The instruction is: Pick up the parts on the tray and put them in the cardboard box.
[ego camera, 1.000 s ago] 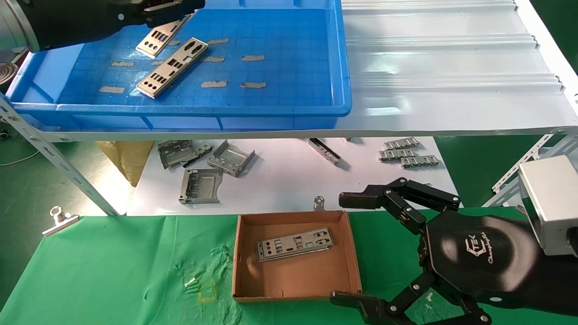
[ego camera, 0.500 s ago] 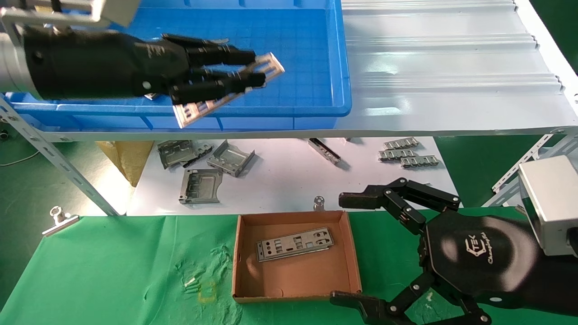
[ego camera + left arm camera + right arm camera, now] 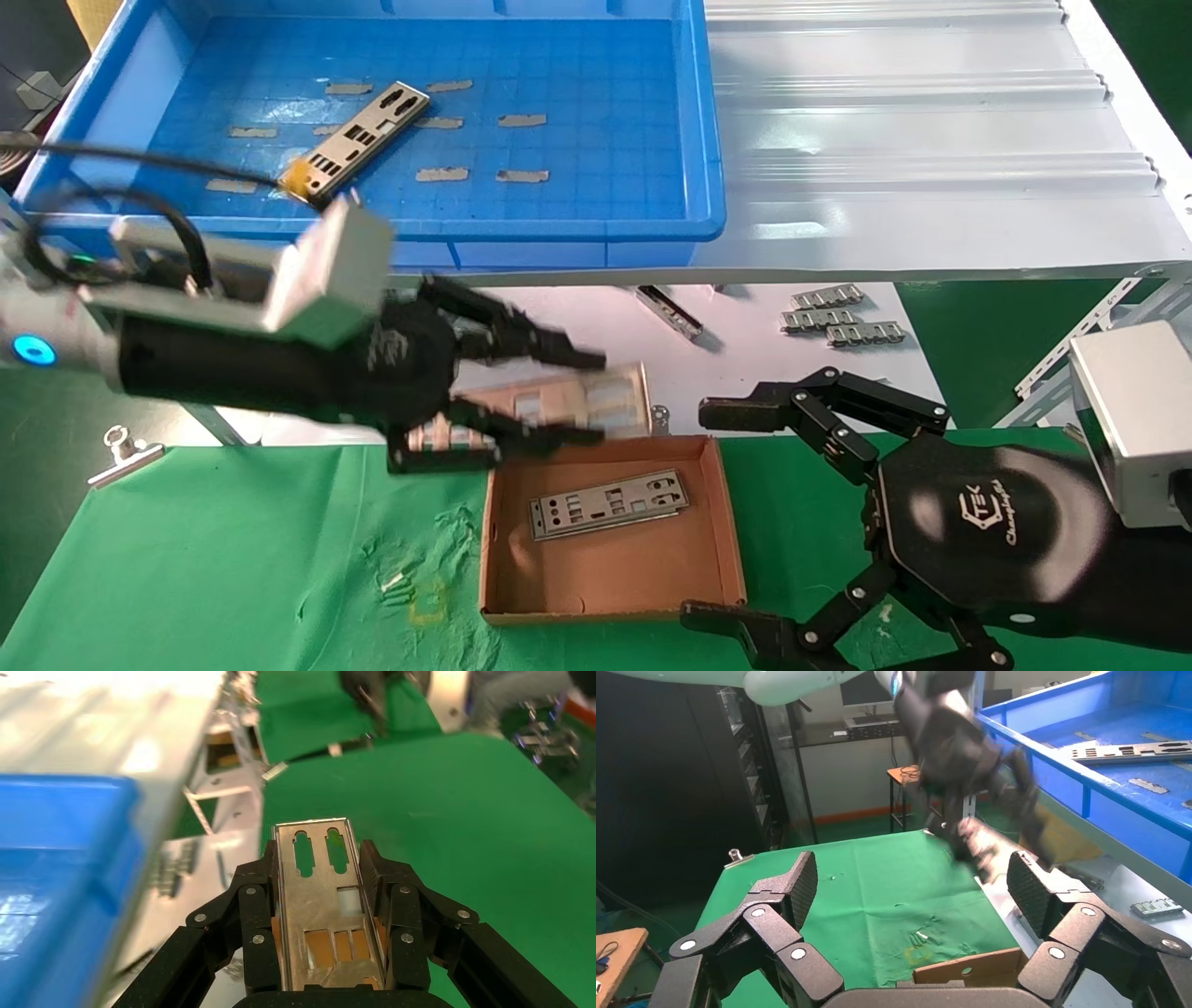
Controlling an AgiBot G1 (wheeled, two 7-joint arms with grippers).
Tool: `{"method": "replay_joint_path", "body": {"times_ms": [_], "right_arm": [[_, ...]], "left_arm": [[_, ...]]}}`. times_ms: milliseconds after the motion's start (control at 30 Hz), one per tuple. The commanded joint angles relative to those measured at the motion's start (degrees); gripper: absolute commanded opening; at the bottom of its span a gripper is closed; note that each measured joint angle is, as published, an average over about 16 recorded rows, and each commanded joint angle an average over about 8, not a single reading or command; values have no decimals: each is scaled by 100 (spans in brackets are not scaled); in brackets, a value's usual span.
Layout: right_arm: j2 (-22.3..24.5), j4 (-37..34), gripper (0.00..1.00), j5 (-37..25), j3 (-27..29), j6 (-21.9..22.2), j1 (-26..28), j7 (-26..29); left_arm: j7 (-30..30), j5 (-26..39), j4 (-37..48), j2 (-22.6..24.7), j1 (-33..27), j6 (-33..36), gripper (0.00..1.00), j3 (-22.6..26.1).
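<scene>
My left gripper (image 3: pixel 587 396) is shut on one of the parts, a silvery punched plate (image 3: pixel 596 403), held just above the far left corner of the cardboard box (image 3: pixel 615 573). In the left wrist view the plate (image 3: pixel 320 903) sits edge to edge between both fingers of the left gripper (image 3: pixel 318 857). A second plate (image 3: pixel 610 503) lies flat inside the box. A third plate (image 3: pixel 358 140) rests on the blue tray (image 3: pixel 559 226). My right gripper (image 3: pixel 705 513) is parked wide open beside the box's right wall, holding nothing. The right wrist view shows the right gripper (image 3: pixel 916 888) over a box corner (image 3: pixel 968 973).
Folded grey brackets (image 3: pixel 410 387) and toothed strips (image 3: pixel 843 319) lie on the white sheet below the shelf. A white ribbed sheet (image 3: pixel 931 140) lies right of the tray. A metal clip (image 3: pixel 121 452) holds the green cloth (image 3: pixel 233 559).
The left gripper lifted one plate out of the tray and carried it down and toward me to the box's far edge. One plate stays on the tray. The right arm has not moved.
</scene>
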Motion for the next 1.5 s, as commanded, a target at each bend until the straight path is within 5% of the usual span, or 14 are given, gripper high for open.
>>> {"method": "replay_joint_path", "body": {"times_ms": [33,267,600,667,867,933,1500], "right_arm": [[0,0,100,0,0,0,0,0],[1,0,100,1,-1,1,0,-1],[1,0,100,2,-3,1,1,-1],[1,0,100,2,-3,1,1,-1],[1,0,100,3,-4,2,1,-2],[2,0,100,3,-4,2,1,-2],[3,0,100,4,-6,3,2,-3]], "left_arm": [[49,-70,-270,-56,108,-39,0,277],[1038,224,544,666,423,-257,0,758],[1989,408,1914,1520,784,-1284,0,817],[2127,419,2082,1649,824,-1458,8,812],[2389,445,2403,1879,907,-1809,82,832],[2423,442,2452,1905,933,-1896,99,843],[2632,36,2520,1891,1061,-2116,100,767]]}}
